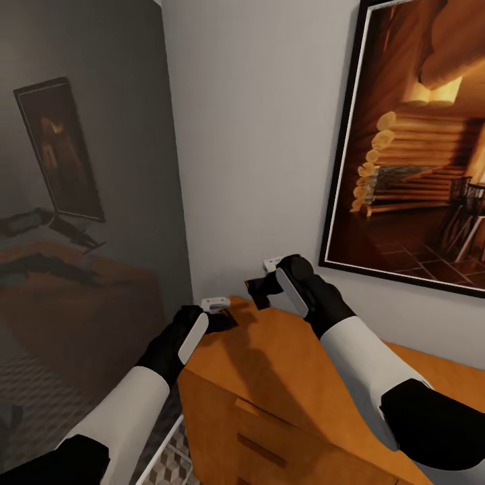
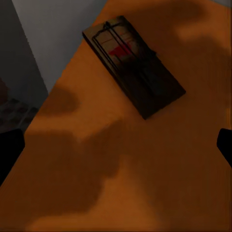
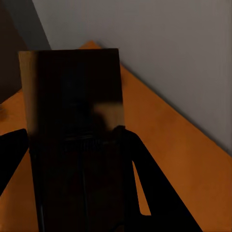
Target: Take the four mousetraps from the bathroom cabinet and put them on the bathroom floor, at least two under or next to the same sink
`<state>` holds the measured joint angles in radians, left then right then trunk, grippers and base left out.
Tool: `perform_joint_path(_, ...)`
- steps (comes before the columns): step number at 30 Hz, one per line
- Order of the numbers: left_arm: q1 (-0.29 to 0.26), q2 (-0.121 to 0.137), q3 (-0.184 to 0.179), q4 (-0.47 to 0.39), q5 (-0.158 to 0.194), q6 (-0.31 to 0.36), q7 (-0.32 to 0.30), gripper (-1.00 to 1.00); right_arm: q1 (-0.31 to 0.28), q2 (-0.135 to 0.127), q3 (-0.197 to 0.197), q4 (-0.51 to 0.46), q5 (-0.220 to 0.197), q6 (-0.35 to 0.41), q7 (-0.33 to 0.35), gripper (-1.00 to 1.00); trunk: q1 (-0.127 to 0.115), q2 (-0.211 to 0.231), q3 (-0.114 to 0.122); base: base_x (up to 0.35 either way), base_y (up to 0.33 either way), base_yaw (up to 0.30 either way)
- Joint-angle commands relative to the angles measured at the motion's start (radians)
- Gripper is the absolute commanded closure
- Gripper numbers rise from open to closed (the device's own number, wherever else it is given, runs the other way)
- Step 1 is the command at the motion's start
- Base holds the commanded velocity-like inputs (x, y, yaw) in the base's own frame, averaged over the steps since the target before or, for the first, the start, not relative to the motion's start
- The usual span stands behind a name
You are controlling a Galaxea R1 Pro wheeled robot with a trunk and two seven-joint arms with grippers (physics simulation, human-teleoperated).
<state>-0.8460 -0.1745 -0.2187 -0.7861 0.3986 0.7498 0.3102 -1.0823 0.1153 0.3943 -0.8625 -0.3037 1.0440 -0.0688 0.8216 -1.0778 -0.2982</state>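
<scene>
Orange-brown wood fills the lower middle of the head view: the cabinet (image 1: pixel 289 377) is pushed into a corner, its far tip meeting a pale wall and a grey mirrored panel (image 1: pixel 87 202) on the robot's left, with a strip of cube-patterned bathroom floor (image 1: pixel 172 465) showing beside it. Both arms reach over that far corner, so free top lies mostly nearer the robot, along the edge above the drawer fronts. The left gripper (image 1: pixel 225 316) hovers at the cabinet's left edge; the right gripper (image 1: pixel 259 289) sits just beyond it near the wall, under a large framed picture of a log interior (image 1: pixel 417 155). From the left wrist, one mousetrap (image 2: pixel 133 65) lies flat on the top, close to the edge by the wall, with a small red patch on it; no lettering is readable. The black fingertips (image 2: pixel 9 150) stand wide apart at the sides, touching nothing. From the right wrist, a second mousetrap (image 3: pixel 77 140) stands upright, pinched between the dark fingers (image 3: pixel 145 193), above the cabinet corner; its face is too dark to read.
</scene>
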Motion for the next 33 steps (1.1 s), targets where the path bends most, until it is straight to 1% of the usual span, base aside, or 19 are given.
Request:
perform_joint_path(1, -0.001, 0.000, -0.002, -0.001, 0.012, 0.003, 0.009, -1.00, -0.001, 0.000, 0.002, -0.003, -0.007, 0.003, -0.007, 1.00, 0.000, -0.001, -0.001, 0.000, 0.000, 0.000)
perform_joint_path(5, -0.001, 0.000, -0.002, 0.000, 0.016, 0.003, 0.009, -1.00, -0.002, 0.003, 0.004, -0.016, -0.007, 0.003, -0.008, 1.00, 0.000, -0.001, -0.001, 0.000, 0.000, 0.000)
perform_joint_path(14, -0.001, 0.000, -0.004, -0.017, 0.019, 0.003, 0.009, -1.00, -0.002, 0.052, -0.002, -0.067, 0.000, 0.003, -0.008, 1.00, 0.000, -0.001, -0.001, 0.000, 0.000, 0.000)
perform_joint_path(19, -0.001, 0.000, -0.003, -0.040, 0.019, 0.004, 0.009, -1.00, -0.002, 0.059, -0.003, -0.095, -0.003, 0.003, -0.007, 1.00, 0.000, -0.001, -0.001, 0.000, 0.000, 0.000)
perform_joint_path(29, -0.001, 0.000, -0.002, -0.096, 0.019, 0.011, 0.009, -1.00, -0.002, 0.059, -0.004, -0.151, 0.000, 0.003, -0.008, 1.00, 0.000, -0.001, -0.001, 0.000, 0.000, 0.000)
perform_joint_path(30, -0.001, 0.000, -0.003, -0.107, 0.019, 0.012, 0.009, -1.00, -0.002, 0.059, -0.004, -0.305, 0.000, 0.003, -0.009, 1.00, 0.000, -0.001, -0.001, 0.010, 0.000, 0.000)
perform_joint_path(33, -0.001, 0.000, -0.003, -0.106, 0.021, 0.012, 0.009, -1.00, -0.002, 0.059, -0.004, -0.305, 0.001, 0.003, -0.009, 1.00, 0.000, -0.001, -0.001, 0.108, -0.025, 0.000)
